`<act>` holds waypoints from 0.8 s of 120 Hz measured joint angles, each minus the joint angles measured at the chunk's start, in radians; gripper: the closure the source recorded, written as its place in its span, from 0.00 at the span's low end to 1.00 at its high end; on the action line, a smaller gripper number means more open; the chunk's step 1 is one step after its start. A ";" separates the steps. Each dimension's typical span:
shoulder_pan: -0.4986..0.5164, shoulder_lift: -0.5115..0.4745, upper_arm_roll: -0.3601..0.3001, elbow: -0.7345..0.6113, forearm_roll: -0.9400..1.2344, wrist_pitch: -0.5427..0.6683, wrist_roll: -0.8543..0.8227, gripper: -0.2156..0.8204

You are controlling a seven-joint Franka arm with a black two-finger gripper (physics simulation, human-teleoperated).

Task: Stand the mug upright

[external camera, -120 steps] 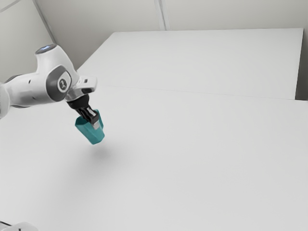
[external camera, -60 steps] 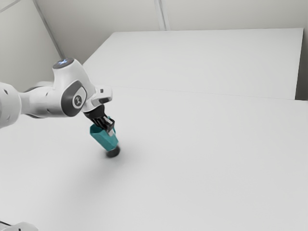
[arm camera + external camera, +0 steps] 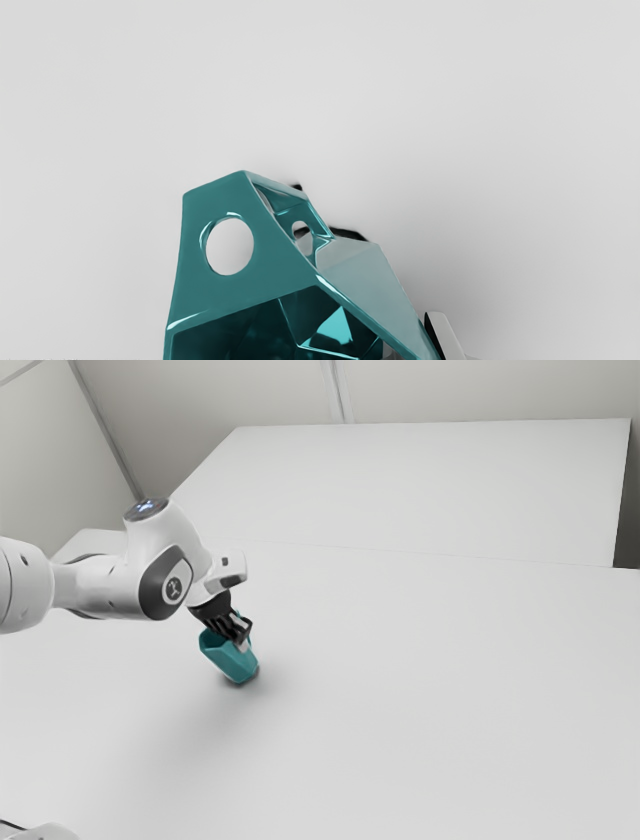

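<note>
Mug [image 3: 226, 660] sits tilted in my gripper [image 3: 242, 644], which is clamped on it — mouth up toward the exterior view's left, base low by the table [image 3: 400, 710], contact unclear.

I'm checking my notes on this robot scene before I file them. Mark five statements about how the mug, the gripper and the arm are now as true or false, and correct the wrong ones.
1. The mug is teal. True.
2. The mug stands fully upright. False: it is tilted, its mouth leaning toward the exterior view's left.
3. The gripper is shut on the mug. True.
4. The arm comes in from the exterior view's right. False: it comes in from the exterior view's left.
5. The mug is in the exterior view's right half. False: it is in that view's left half.
</note>
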 joint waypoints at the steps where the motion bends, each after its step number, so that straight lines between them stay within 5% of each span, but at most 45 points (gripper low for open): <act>1: 0.000 0.000 0.000 0.000 0.000 0.000 -0.001 0.97; 19: 0.006 0.005 0.001 0.001 0.003 0.000 -0.019 0.96; 58: 0.013 0.007 -0.002 0.000 -0.008 -0.004 -0.023 0.44; 96: 0.009 -0.085 -0.001 0.042 -0.016 -0.102 -0.023 0.26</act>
